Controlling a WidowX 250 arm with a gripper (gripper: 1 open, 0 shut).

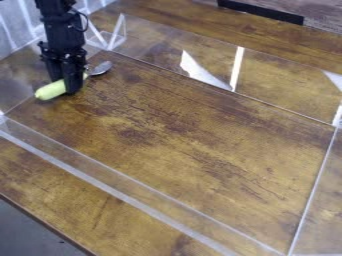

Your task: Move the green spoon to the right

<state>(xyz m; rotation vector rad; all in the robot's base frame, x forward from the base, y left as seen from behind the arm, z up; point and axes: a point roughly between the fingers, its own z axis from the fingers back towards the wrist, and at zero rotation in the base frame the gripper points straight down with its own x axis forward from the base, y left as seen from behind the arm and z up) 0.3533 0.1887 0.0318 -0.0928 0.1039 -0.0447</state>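
Observation:
The green spoon lies on the wooden table at the far left, inside a clear plastic enclosure. Its yellow-green handle (51, 90) sticks out to the lower left of my gripper (63, 82), and its small silvery bowl (96, 68) shows on the upper right side. My black gripper points straight down at table level, its fingers closed around the middle of the spoon. That middle part of the spoon is hidden behind the fingers.
A low clear plastic wall (120, 195) runs along the front, and another (321, 190) stands at the right. Upright clear panels (214, 68) with glare stand at the back. Wide wooden surface (201, 130) stretches to the right of the gripper.

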